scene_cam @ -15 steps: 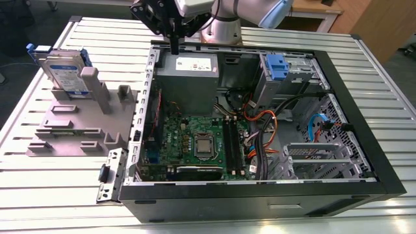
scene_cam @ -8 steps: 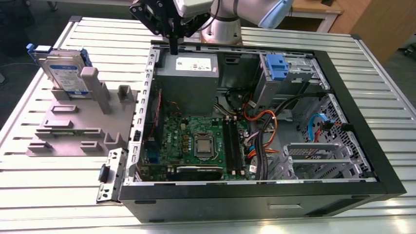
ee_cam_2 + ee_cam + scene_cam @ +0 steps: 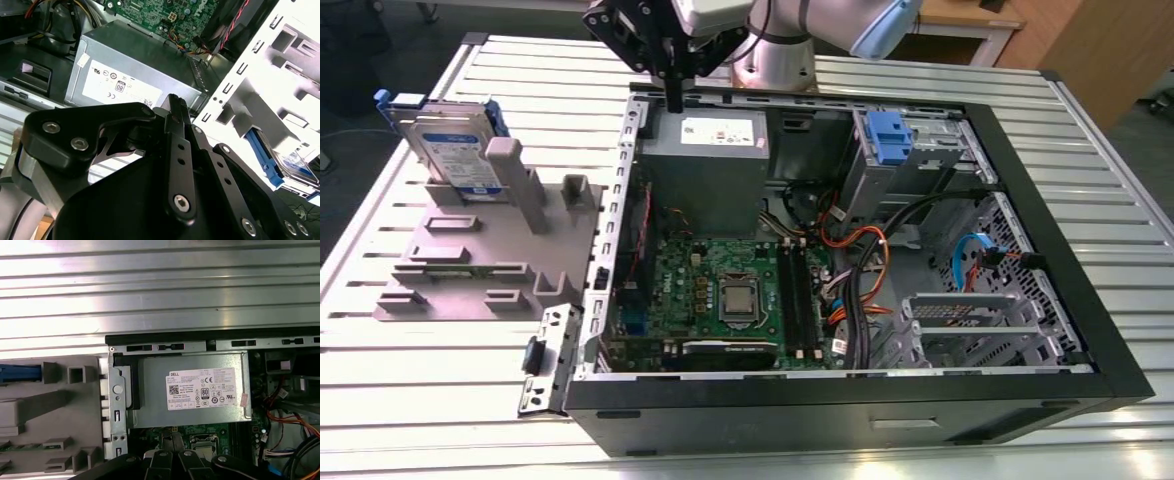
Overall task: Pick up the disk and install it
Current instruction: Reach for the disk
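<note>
1. The disk (image 3: 454, 140) stands on edge in a slot of the grey holder (image 3: 480, 250), at the exterior view's left, outside the open computer case (image 3: 854, 415). Nothing grips it.
2. Its white-and-blue label faces outward, with print too small to make out. Blue rails line its sides, and one rail shows beside the silver body in the second wrist view (image 3: 297, 170).
3. Inside the case, at its far end, sits a grey metal box (image 3: 707, 150) with a white sticker. In the first wrist view (image 3: 192, 390) (image 3: 130, 65) the sticker carries rows of fine print, a code square and round marks.
4. The end effector (image 3: 674, 98) points straight down over the far rim of the case, just above that grey box and well apart from the disk.
5. In the second wrist view the end effector (image 3: 172, 105) is clenched with its fingertips together, and it holds nothing.
6. The arm reaches in from the far side of the desk (image 3: 427, 400), a ribbed metal top that carries both holder and case.
7. A green circuit board (image 3: 720, 290) lies on the case floor, nearer the camera than the grey box.
</note>
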Robot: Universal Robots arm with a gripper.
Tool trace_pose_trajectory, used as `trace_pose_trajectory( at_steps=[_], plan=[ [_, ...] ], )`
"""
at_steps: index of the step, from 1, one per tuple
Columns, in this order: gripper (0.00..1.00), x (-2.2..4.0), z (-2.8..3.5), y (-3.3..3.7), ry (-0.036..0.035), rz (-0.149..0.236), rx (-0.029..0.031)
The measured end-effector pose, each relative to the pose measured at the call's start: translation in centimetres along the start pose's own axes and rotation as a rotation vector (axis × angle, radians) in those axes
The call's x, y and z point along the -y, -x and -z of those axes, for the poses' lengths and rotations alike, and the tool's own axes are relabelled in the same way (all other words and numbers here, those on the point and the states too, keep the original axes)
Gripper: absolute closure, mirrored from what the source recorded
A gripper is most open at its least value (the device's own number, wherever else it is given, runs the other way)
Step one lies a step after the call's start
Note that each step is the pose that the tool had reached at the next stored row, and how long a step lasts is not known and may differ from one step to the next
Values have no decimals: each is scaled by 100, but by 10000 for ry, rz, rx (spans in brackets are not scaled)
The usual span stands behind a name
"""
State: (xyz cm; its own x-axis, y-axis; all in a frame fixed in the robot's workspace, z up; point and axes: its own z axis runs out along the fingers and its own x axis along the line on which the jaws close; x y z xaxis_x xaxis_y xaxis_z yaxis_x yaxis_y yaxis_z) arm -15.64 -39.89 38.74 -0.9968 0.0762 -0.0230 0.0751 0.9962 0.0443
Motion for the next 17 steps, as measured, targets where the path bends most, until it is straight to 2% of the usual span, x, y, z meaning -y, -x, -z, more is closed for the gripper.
trace_pose_trajectory(
  at_steps=[17],
  plan=[
    [89,4,-13,-39,-3,-2,-34]
  ],
)
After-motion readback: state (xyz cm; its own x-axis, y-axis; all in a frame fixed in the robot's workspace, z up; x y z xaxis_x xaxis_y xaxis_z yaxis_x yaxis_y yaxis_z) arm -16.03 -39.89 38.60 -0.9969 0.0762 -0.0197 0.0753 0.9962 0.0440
